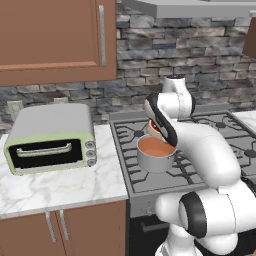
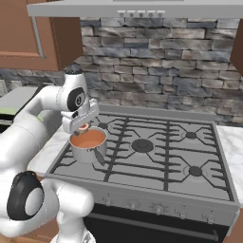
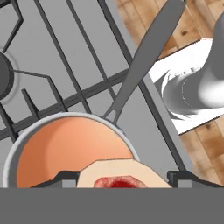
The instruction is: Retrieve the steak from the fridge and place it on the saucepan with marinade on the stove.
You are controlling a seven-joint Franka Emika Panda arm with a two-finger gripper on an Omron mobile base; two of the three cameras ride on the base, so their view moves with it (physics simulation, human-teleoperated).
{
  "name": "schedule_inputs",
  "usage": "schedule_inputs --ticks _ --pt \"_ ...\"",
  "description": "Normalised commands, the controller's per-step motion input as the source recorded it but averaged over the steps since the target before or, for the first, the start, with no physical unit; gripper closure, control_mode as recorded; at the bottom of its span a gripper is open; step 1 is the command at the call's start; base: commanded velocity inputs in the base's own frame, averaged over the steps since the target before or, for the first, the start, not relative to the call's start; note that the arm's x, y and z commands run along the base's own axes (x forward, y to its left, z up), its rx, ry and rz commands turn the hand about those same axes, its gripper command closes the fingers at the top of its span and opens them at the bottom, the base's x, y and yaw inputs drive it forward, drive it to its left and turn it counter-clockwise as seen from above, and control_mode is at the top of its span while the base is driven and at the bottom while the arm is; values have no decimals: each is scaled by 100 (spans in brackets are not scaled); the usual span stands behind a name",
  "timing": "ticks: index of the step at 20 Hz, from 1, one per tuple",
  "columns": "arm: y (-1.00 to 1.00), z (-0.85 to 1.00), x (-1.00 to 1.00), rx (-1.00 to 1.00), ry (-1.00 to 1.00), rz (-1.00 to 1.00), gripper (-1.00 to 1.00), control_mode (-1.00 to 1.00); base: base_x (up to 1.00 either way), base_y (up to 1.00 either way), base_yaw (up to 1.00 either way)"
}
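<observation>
Steak held over the saucepan on the stove.

We see the gripper (image 3: 124, 177) with its jaws part-open and closed on the steak (image 3: 119, 181), a pale-edged red piece lying between the two tips; just beyond the jaws sits the saucepan (image 3: 13, 153), its marinade (image 3: 65, 148) smooth and orange-red; the pan's long handle (image 3: 144, 57) runs away from the tips across the stove (image 3: 65, 52) grates; in the left base view we note a toaster oven (image 1: 50, 137) well off to the side of the jaws, on the counter (image 1: 60, 185).
</observation>
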Motion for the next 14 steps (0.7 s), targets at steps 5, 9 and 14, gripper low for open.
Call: schedule_inputs --ticks 5,9,14 --pt "0 -2 27 0 0 0 100 -100 0 0 0" --pt "0 -14 22 0 0 0 100 -100 0 0 0" --pt "0 -27 9 0 0 0 100 -100 0 0 0"
